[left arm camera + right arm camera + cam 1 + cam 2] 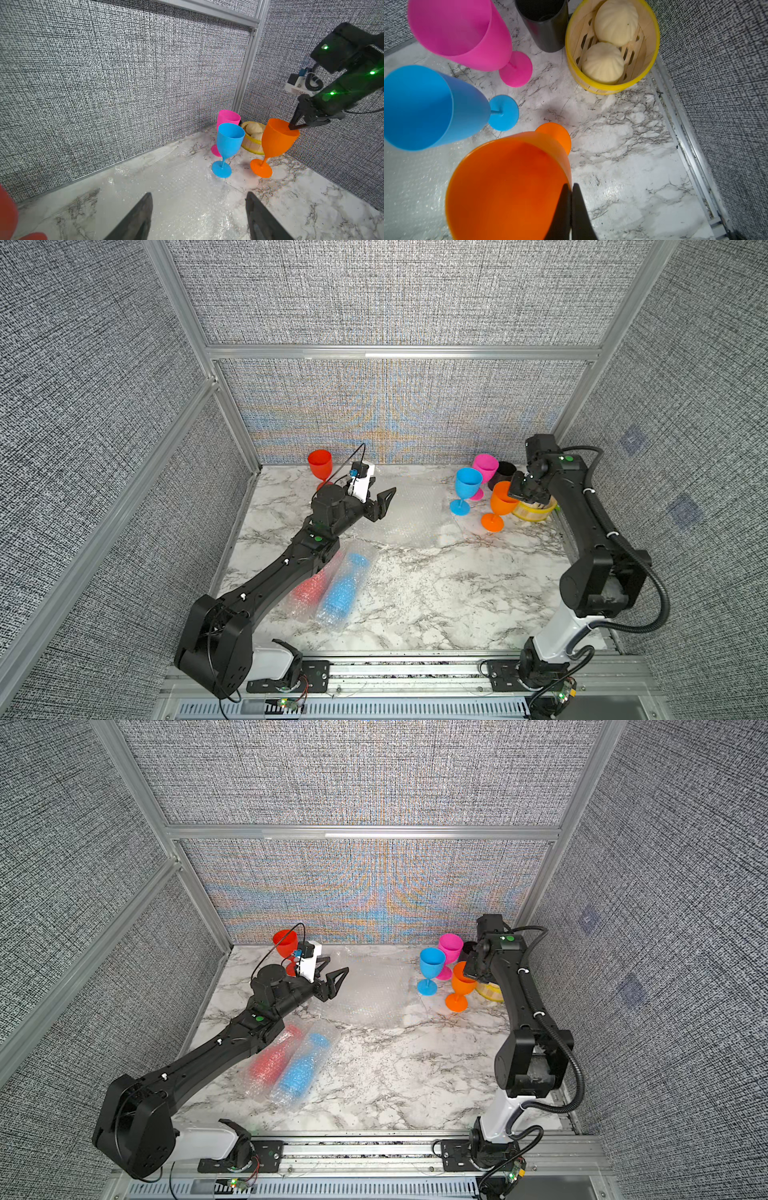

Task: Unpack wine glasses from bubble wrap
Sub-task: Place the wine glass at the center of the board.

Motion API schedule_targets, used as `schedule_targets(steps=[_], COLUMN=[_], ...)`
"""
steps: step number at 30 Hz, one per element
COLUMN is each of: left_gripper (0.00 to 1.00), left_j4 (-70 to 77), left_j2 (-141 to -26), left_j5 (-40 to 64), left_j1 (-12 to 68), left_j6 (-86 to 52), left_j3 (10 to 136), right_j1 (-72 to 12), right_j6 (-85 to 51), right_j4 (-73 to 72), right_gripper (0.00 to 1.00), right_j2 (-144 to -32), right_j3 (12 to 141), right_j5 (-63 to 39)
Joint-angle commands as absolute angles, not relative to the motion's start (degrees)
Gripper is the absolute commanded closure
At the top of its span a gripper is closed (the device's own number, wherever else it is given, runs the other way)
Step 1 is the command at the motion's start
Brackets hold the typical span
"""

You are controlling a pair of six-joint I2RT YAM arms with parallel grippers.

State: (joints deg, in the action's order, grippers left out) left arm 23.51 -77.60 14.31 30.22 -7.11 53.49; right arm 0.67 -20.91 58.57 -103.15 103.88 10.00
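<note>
Orange glass (pixel 508 187): I'm pinching its rim w/ right fingers (pixel 562 209); left fingers (pixel 137 220) hanging spread, empty. Releasing it tilted is risking toppling onto blue glass (pixel 425 108).

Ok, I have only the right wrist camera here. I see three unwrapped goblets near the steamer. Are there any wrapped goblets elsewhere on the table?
Observer: Yes, two. A wrapped red goblet and a wrapped blue goblet lie side by side at the front left of the table.
Operator: And what is the left gripper doing?
Observer: The left gripper is open and empty, above a flat sheet of bubble wrap near the back of the table.
Operator: Is any other goblet already unwrapped?
Observer: One more. A bare red goblet stands upright at the back left edge of the table.
</note>
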Motion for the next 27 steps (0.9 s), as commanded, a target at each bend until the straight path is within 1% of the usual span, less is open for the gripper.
schedule_targets(steps=[1,5,12,18,23,24,26,27], left_gripper=[0.31,0.31,0.31,0.31,0.31,0.31,0.31,0.31], left_j4=[23.82,23.91,22.76,22.63,22.83,22.85,22.83,22.85], left_j2=[-78.05,-78.05,-78.40,-78.97,-79.68,-79.86,-79.98,-80.01], left_j5=[15.93,15.38,15.29,15.29,15.80,16.00,16.58,16.59], left_j1=[30.11,30.06,30.00,29.54,29.17,29.04,28.95,28.92], left_j6=[-6.48,-6.42,-6.40,-6.91,-7.82,-8.06,-8.14,-8.08], left_j3=[54.05,54.06,54.76,55.11,55.41,55.46,55.55,55.56], right_j1=[1.22,2.70,3.01,3.86,4.48,4.78,5.00,5.12], right_j6=[-22.22,-22.87,-21.99,-21.96,-22.10,-22.24,-22.20,-22.19], right_j4=[57.17,56.34,60.21,61.52,61.36,61.43,61.44,61.44], right_gripper=[1.00,1.00,1.00,1.00,1.00,0.98,0.88,0.81], right_j2=[-106.77,-111.41,-120.01,-123.98,-125.12,-125.17,-125.28,-125.15], right_j3=[107.42,112.29,123.20,126.36,125.88,125.88,125.96,126.08], right_j5=[11.82,11.96,13.76,13.03,11.70,11.35,10.92,10.56])
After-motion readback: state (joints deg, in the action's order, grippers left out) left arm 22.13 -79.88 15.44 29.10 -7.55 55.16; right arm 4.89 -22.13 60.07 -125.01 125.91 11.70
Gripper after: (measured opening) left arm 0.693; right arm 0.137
